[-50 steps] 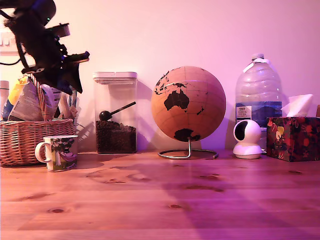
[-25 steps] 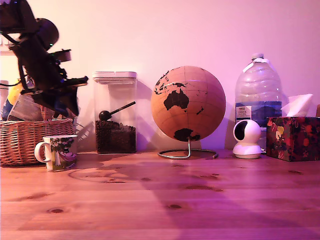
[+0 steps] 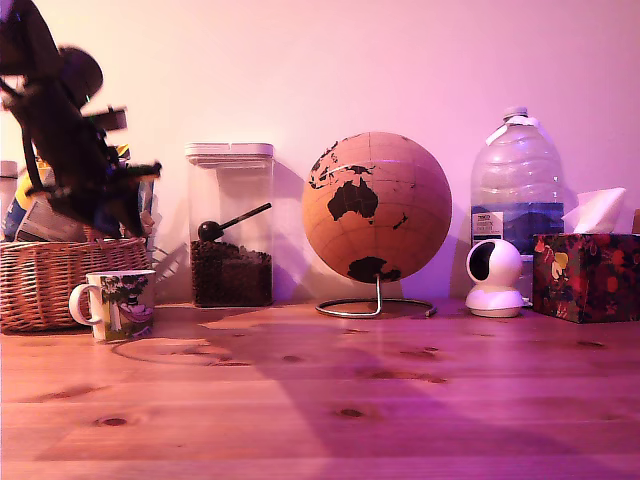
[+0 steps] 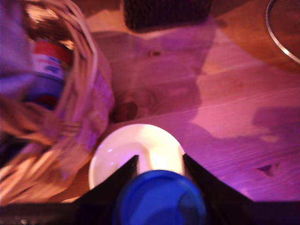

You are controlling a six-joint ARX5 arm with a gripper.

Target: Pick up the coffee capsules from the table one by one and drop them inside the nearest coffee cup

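Between the black fingers (image 4: 124,176) of my gripper (image 4: 160,159) sits a blue coffee capsule (image 4: 159,199), and the gripper is shut on it. Directly below it in the wrist view is the open white mouth of the coffee cup (image 4: 101,159). At the exterior view's left, the dark, blurred gripper (image 3: 120,215) hangs above the printed white coffee cup (image 3: 115,303), apart from its rim. The cup stands on the reddish-brown wooden table (image 3: 350,400). No other capsules show on the table.
A wicker basket (image 3: 45,280) of packets stands right behind the cup and also shows beside it as the basket (image 4: 89,93). Along the back are a clear canister of coffee beans (image 3: 230,225), a globe (image 3: 377,207), a water bottle (image 3: 517,190), a white camera (image 3: 495,277) and a tissue box (image 3: 585,275).
My arm has come down and slightly toward the exterior view's left, bringing the gripper lower over the cup. Nothing else has moved.
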